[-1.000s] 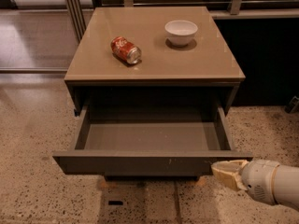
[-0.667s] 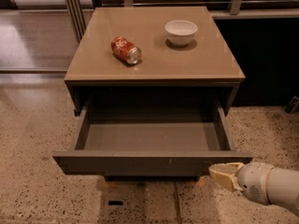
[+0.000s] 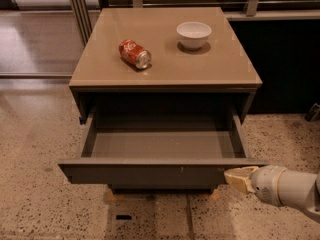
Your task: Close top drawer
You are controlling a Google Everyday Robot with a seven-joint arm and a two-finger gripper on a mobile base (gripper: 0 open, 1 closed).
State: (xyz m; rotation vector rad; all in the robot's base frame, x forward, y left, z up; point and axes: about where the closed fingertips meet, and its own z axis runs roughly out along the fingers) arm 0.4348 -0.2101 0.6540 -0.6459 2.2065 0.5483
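- Your arm (image 3: 287,186) reaches in low from the lower right, lying nearly level and pointing left.
- Your gripper (image 3: 236,178) sits at the right end of the top drawer (image 3: 150,173), against its front panel or just beside it.
- The fingers (image 3: 242,180) look pressed together with no gap, holding nothing.
- The top drawer stands wide open, its grey inside bare.
- On the surface (image 3: 220,71) lie a red can (image 3: 135,53) on its side and a white bowl (image 3: 193,34), apart.

Table (image 3: 220,71): can (image 3: 135,53) on side, bowl (image 3: 193,34); tool (image 3: 236,178) front-right.
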